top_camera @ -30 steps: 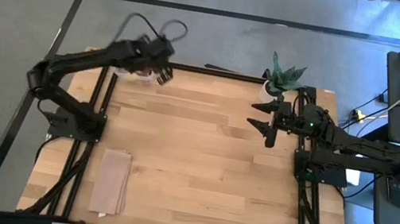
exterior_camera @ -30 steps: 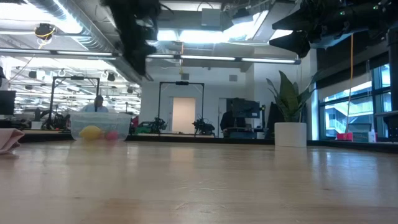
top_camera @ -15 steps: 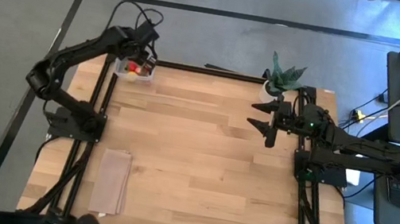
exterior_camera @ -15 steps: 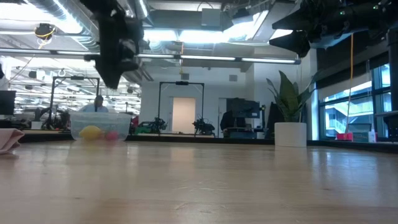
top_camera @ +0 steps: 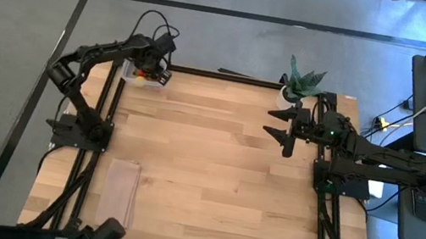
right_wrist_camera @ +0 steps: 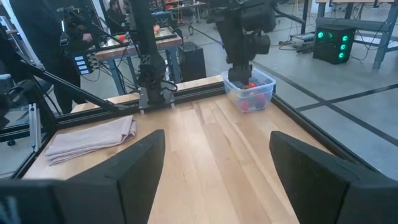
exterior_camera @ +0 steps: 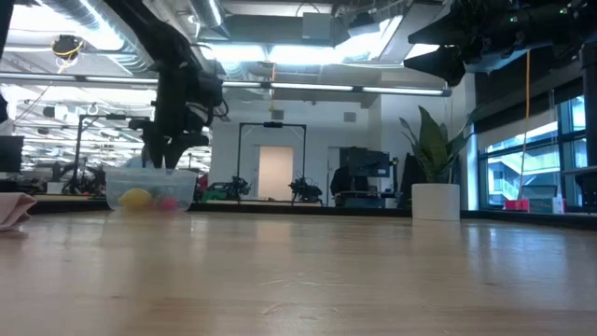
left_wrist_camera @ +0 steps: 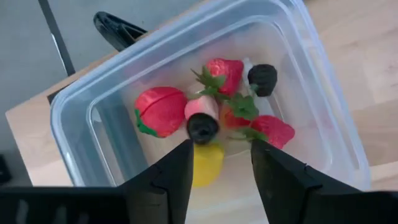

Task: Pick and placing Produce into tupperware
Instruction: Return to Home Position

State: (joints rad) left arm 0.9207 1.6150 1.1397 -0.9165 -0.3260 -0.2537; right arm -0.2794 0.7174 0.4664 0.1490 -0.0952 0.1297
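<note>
The clear tupperware (left_wrist_camera: 69,118) sits at the far left corner of the table (top_camera: 213,171). It holds the produce: several red strawberries (left_wrist_camera: 160,111), a yellow piece (left_wrist_camera: 208,163), a pale pink piece (left_wrist_camera: 200,107) and two dark berries (left_wrist_camera: 263,76).

The left gripper (left_wrist_camera: 221,146) hangs directly above the container with its fingers spread apart and nothing between them. The right gripper (top_camera: 274,122) waits at the far right by the potted plant (top_camera: 300,82), also spread and empty.

In the high view no fruit shows on the boards outside the container, and only the folded tan cloth (top_camera: 119,195) lies near left. The filling looks finished. What seems left is for the left arm to draw away from the container and park.
</note>
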